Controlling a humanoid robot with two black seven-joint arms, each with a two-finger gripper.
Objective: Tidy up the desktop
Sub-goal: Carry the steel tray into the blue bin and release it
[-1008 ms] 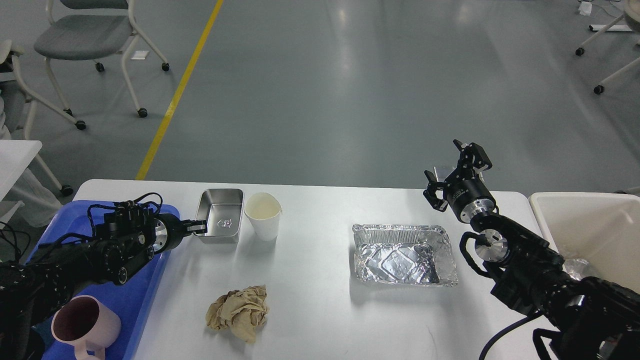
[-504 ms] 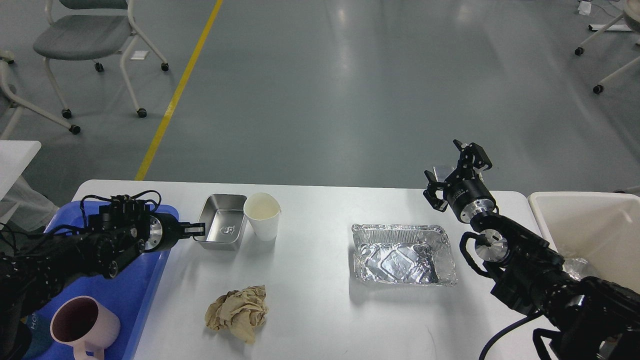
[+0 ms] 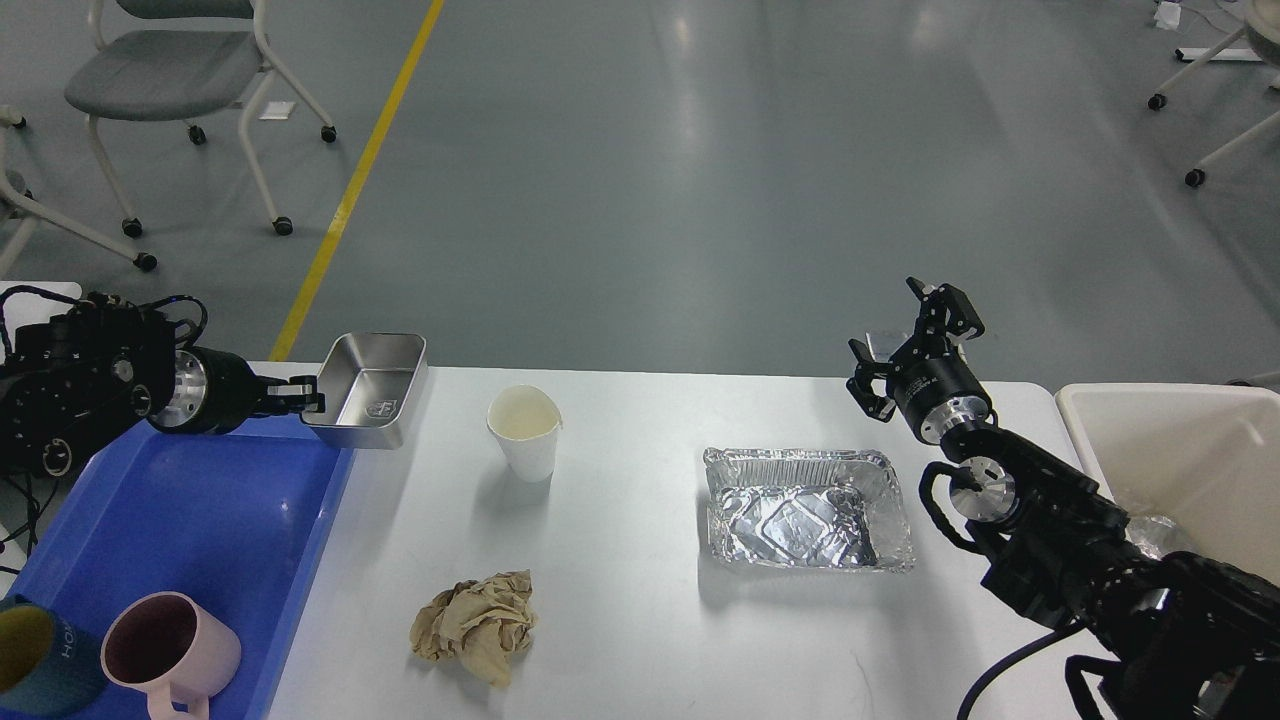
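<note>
The desktop [image 3: 640, 520] is seen filling the lower middle of the view, between a blue tray [image 3: 190, 510] at about 8 o'clock and a cream-white bin [image 3: 1180, 450] at about 4 o'clock. The left gripper [image 3: 305, 395] is pinched on the left rim of a metal box [image 3: 368, 388], which is held lifted clear of the surface at about 10 o'clock, over the seam between the tray's far right corner and the desktop's left edge. The box is tilted slightly, its open side shown to the camera. Just right of it, at about 11 o'clock from the desktop's centre, a white paper cup [image 3: 525, 430] is stood upright, apart from the box. A crumpled brown paper [image 3: 477, 625] is laid at about 7 o'clock on the desktop. A foil container [image 3: 808, 510] is set open side up at about 3 o'clock. The right gripper [image 3: 915, 345] is held above the desktop's far right edge at about 2 o'clock, its fingers spread and nothing between them. In the tray's near end a pink mug [image 3: 170, 650] is stood upright, with a dark blue cup [image 3: 35, 665] just beside it at the frame's corner.
</note>
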